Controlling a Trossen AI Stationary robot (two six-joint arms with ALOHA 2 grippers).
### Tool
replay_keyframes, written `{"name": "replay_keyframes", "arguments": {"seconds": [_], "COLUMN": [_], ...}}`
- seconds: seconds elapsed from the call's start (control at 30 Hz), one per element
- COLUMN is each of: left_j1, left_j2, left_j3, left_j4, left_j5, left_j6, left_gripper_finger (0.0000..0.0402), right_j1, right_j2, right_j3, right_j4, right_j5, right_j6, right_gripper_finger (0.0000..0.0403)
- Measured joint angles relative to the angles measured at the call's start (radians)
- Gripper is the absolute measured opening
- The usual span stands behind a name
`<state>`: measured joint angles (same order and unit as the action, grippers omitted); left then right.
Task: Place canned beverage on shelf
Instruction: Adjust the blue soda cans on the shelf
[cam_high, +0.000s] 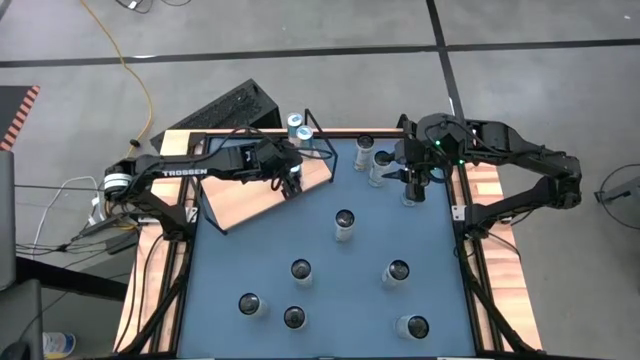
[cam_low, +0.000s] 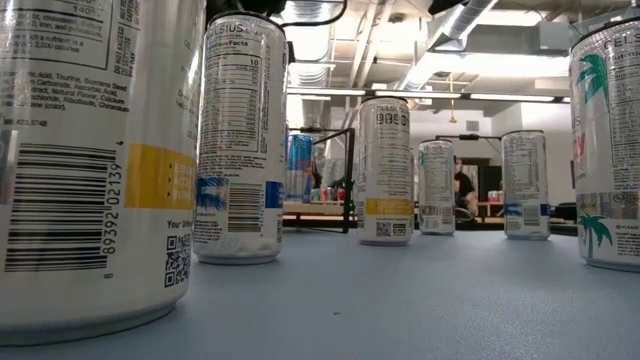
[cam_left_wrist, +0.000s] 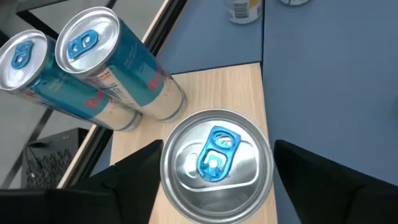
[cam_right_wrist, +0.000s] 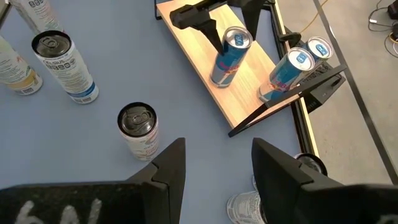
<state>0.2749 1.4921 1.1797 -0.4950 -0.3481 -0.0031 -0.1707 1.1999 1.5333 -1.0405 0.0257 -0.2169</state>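
Observation:
The shelf (cam_high: 250, 200) is a pale-wood board with a black wire frame (cam_high: 318, 135) at its far end, lying on the blue table at the far left. Two blue cans (cam_high: 298, 125) stand on it by the frame. A third blue-tabbed can (cam_left_wrist: 214, 165) stands upright on the board (cam_left_wrist: 230, 87). My left gripper (cam_left_wrist: 214, 180) is open, with one finger on either side of this can's top. My right gripper (cam_right_wrist: 217, 168) is open and empty above the table's far right, over a can (cam_right_wrist: 245, 208). My left gripper comes at the can from above, with a finger on each side of its rim. One finger (cam_left_wrist: 311, 174) stands clear of the rim. The other finger (cam_left_wrist: 134, 171) lies close against the rim (cam_left_wrist: 165, 162); I cannot tell whether it touches. The can stands on the board.
Several white cans stand about the blue table, among them one in the middle (cam_high: 345, 225), two nearer (cam_high: 301, 270) (cam_high: 397, 272) and three by the near edge (cam_high: 294, 318). More cans (cam_high: 365, 150) stand at the far right by my right gripper. A big black box lies beyond the table.

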Motion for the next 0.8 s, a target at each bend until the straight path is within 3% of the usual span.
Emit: {"name": "replay_keyframes", "arguments": {"seconds": [0.17, 0.5, 0.8], "left_j1": [0.0, 0.035, 0.131], "left_j2": [0.0, 0.0, -0.001], "left_j3": [0.0, 0.0, 0.0], "left_j4": [0.024, 0.081, 0.129], "left_j5": [0.017, 0.207, 0.468], "left_j6": [0.079, 0.288, 0.452], "left_gripper_finger": [0.0229, 0.0229, 0.0236], "right_j1": [0.0, 0.0, 0.0], "right_j2": [0.0, 0.0, 0.0], "right_j3": [0.0, 0.0, 0.0], "right_j4": [0.0, 0.0, 0.0], "right_j5": [0.0, 0.0, -0.001], "right_j6": [0.0, 0.0, 0.0], "right_gripper_finger": [0.0168, 0.0168, 0.0168]}}
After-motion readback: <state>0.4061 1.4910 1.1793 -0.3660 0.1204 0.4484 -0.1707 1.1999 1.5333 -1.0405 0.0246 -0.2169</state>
